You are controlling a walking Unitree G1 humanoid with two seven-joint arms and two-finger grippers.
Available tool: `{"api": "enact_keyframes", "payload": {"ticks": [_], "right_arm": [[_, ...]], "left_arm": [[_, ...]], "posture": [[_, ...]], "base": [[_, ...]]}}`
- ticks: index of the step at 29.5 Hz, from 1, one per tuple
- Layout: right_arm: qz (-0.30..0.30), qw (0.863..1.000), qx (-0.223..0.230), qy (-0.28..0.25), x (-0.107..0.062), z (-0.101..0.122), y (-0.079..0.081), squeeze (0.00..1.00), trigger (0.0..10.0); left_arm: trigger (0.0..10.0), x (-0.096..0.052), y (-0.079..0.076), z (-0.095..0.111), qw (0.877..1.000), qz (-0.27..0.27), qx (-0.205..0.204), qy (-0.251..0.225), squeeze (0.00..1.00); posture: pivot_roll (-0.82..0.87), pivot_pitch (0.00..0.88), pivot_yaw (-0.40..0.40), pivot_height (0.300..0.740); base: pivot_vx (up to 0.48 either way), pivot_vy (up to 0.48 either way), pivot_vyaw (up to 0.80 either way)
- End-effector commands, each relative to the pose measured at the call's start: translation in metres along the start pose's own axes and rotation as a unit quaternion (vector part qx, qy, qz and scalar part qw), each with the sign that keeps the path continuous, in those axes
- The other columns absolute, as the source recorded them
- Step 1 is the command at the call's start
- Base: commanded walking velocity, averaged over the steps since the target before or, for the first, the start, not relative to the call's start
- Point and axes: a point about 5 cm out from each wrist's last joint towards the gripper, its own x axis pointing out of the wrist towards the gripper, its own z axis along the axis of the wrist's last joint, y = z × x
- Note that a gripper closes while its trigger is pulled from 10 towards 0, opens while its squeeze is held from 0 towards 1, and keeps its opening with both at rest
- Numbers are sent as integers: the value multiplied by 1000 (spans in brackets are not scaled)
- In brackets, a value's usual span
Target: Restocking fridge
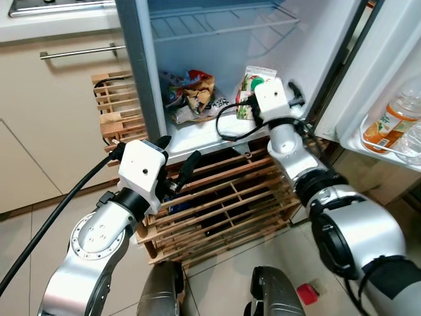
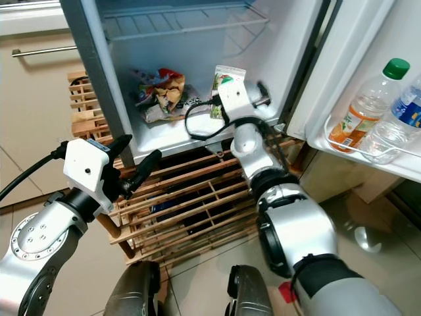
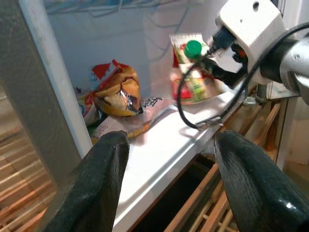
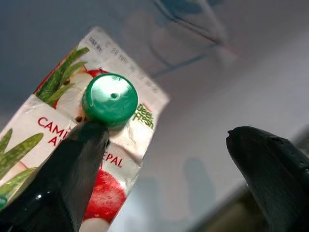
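the juice carton [image 4: 91, 140] stands on the fridge shelf [image 1: 197, 138] beside snack bags [image 1: 191, 95]. the right tool [image 4: 164, 164] is spread wide, one finger touching the carton: the placing step looks done. next, draw it out without tipping the carton. the left tool [image 3: 169, 179] hovers wide, empty.

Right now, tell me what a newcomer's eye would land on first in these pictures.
The open fridge first, with the right tool reaching onto its white shelf, fingers open beside a juice carton with a green cap. Crumpled snack bags lie further left on that shelf. The left tool hangs open lower down, before a wooden slatted rack, and bottles stand in the door shelf on the right.
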Motion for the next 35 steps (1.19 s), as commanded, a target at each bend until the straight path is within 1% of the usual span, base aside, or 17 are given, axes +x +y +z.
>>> {"api": "enact_keyframes", "payload": {"ticks": [1,3,4,5,6,7,8,9,10,13,16,19,29,31,33,34,35], "right_arm": [[-8,1000,-30,0,-2,-5,0,357,10000],[-9,999,-30,2,-5,-8,2,361,10000],[-5,1000,0,8,-8,-10,7,365,10000],[-5,1000,0,8,-8,-10,7,365,10000],[13,999,47,7,-17,-9,21,365,10000],[21,997,69,7,-21,-8,28,365,10000],[21,997,69,7,-21,-8,28,365,10000],[35,995,91,8,-29,-7,39,365,10000],[35,995,91,8,-29,-7,39,365,10000],[63,989,130,27,-47,-12,61,365,10000],[83,987,133,33,-60,-17,74,365,10000],[88,986,135,38,-63,-21,75,365,10000],[72,983,170,-11,-54,1,66,361,10000],[75,967,243,14,-54,7,69,365,10000],[72,944,319,49,-52,9,70,369,10000],[70,932,351,59,-51,10,70,365,10000],[67,924,371,60,-50,12,68,369,10000]], "left_arm": [[10000,3,1,-1,1000,-1,-2,2,0],[10000,3,1,-2,1000,0,-2,2,0],[10000,3,0,-2,1000,-1,-3,1,0],[10000,3,0,-2,1000,-1,-3,1,0],[10000,4,1,-2,1000,0,-3,1,0],[10000,4,1,-2,1000,0,-4,0,0],[10000,4,1,-2,1000,0,-4,0,0],[10000,5,1,-2,1000,0,-3,0,0],[10000,5,1,-2,1000,0,-3,0,0],[10000,6,1,-2,1000,0,-3,-1,0],[10000,7,1,-2,1000,0,-3,-2,0],[10000,8,1,-2,1000,-1,-3,-3,0],[10000,6,3,-2,1000,6,0,-4,0],[10000,5,3,-2,1000,8,0,-4,0],[10000,5,3,-2,1000,8,0,-4,0],[10000,5,3,-2,1000,8,0,-4,0],[10000,5,3,-2,1000,8,0,-5,0]], "posture": [[152,32,6,638],[150,31,6,638],[148,30,4,638],[148,30,4,638],[138,26,7,638],[137,26,8,638],[137,26,8,638],[135,25,6,638],[135,25,6,638],[130,25,6,638],[126,24,7,638],[126,23,7,638],[136,20,-3,638],[138,23,-3,638],[139,22,-3,638],[140,22,-5,638],[141,22,-5,638]], "base": [[0,0,0],[0,0,0],[0,0,0],[0,0,0],[0,0,0],[0,0,0],[0,0,0],[0,0,0],[0,0,0],[0,0,0],[0,0,0],[0,0,0],[0,0,0],[0,0,0],[0,0,0],[0,0,0],[0,0,0]]}}
